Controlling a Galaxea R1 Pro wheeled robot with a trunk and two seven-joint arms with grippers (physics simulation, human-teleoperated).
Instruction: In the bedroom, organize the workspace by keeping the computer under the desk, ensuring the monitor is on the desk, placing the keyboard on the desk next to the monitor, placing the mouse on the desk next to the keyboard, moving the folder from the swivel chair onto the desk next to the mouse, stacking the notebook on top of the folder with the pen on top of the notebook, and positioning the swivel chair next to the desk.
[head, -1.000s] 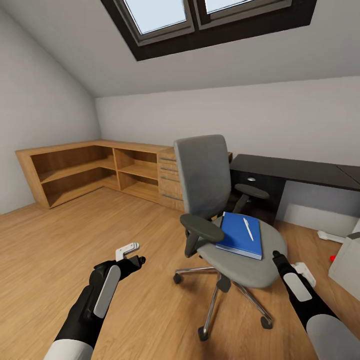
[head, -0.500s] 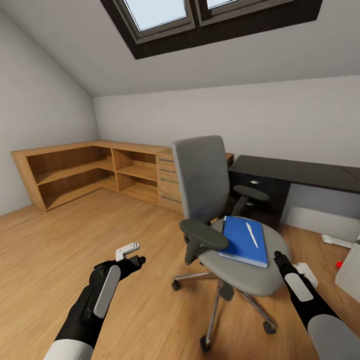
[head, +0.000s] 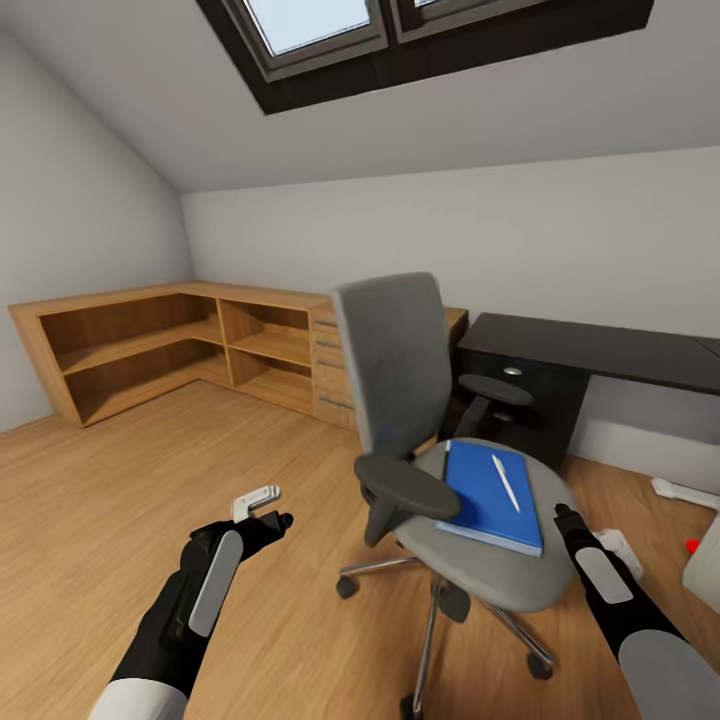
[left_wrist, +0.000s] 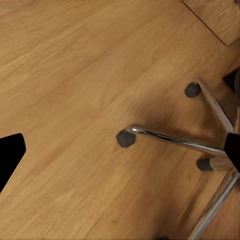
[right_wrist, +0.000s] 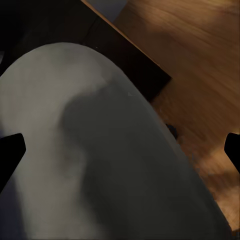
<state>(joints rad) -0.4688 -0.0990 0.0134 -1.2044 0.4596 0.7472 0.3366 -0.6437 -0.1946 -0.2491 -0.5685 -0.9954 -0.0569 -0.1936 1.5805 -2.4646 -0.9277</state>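
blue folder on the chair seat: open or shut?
Shut. The flat bright blue folder lies closed on the grey swivel chair seat, cover down, thin whitish pen resting on top.

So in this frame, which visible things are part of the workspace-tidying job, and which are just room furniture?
Job:
swivel chair
blue folder on its seat
pen on the folder
black desk
computer, at the picture's edge

Just there:
wooden shelf bench
skylight

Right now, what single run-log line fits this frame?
phase: approaching swivel chair | folder on seat, pen on top | left gripper open, empty | right gripper open, beside seat | desk behind
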